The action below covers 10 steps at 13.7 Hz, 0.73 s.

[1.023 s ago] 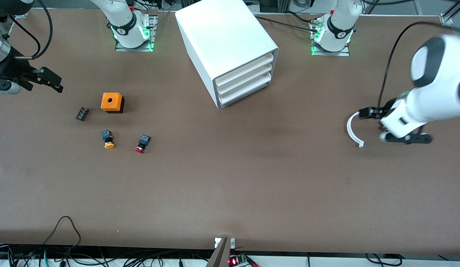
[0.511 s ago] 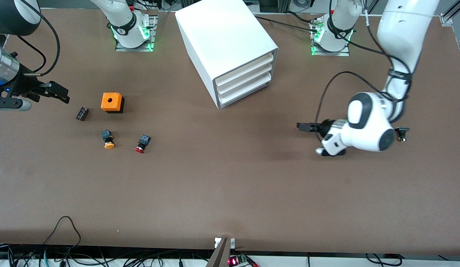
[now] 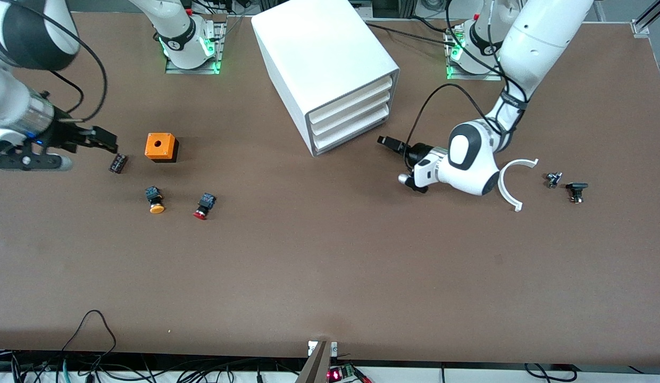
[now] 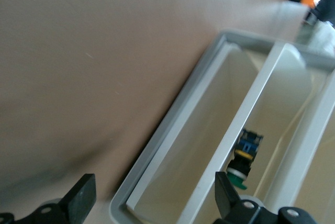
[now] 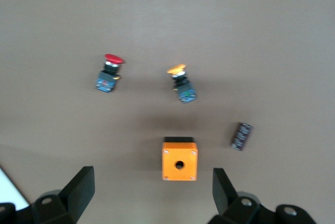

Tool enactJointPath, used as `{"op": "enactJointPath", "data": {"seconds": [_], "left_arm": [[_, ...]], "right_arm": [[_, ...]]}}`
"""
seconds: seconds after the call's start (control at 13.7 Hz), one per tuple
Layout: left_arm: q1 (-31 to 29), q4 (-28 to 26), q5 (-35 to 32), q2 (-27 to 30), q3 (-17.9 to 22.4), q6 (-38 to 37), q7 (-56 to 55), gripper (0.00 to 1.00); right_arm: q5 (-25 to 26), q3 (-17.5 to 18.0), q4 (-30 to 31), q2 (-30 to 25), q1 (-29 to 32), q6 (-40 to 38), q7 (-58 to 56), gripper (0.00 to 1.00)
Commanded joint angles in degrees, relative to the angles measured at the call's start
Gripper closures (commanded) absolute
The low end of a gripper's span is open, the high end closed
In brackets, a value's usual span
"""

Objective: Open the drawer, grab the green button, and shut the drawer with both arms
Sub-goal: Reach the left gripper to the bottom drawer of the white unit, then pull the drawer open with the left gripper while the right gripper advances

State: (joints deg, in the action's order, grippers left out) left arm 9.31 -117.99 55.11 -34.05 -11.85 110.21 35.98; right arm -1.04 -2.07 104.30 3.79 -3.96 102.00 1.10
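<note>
Two open, empty grippers, left and right; three drawers; one green button.

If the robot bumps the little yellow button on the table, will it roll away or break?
The yellow button lies on its side with a round cap on a blocky black body, so it would probably swivel in a curve rather than roll straight. It looks like small hard plastic, likely light and sturdy. The right gripper hovers open near it.
</note>
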Motion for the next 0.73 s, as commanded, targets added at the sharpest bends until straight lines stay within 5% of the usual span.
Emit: {"op": "enactJointPath", "data": {"seconds": [0.0, 0.22, 0.37, 0.51, 0.58, 0.66], "left_arm": [[0.00, -3.11, 5.95, -0.06, -2.38, -0.17, 6.82, 0.00], [0.00, -4.52, 10.27, -0.05, -3.88, -2.37, 8.31, 0.02], [0.00, -5.40, 10.80, -0.05, -4.32, -2.37, 9.36, 0.15], [0.00, -6.28, 10.89, -0.05, -4.85, -2.20, 11.30, 0.52], [0.00, -6.46, 10.81, -0.05, -4.85, -2.02, 11.48, 0.83], [0.00, -6.55, 10.80, 0.03, -4.85, -2.02, 11.57, 1.00]], "right_arm": [[-5.28, -0.30, -1.55, 3.85, -0.35, 1.00, 0.05, 0.00], [-4.67, -0.21, -4.01, 7.80, -2.18, 2.85, -0.13, 0.00], [-4.59, -0.21, -6.20, 11.49, -4.12, 3.64, 0.04, 0.00], [-4.76, -0.21, -7.61, 13.26, -5.70, 3.73, -0.57, 0.00], [-3.72, -0.30, -8.40, 14.13, -7.71, 3.82, -0.66, 0.00], [-0.57, -0.30, -9.37, 15.19, -10.25, 3.65, -0.05, 0.00]]}}
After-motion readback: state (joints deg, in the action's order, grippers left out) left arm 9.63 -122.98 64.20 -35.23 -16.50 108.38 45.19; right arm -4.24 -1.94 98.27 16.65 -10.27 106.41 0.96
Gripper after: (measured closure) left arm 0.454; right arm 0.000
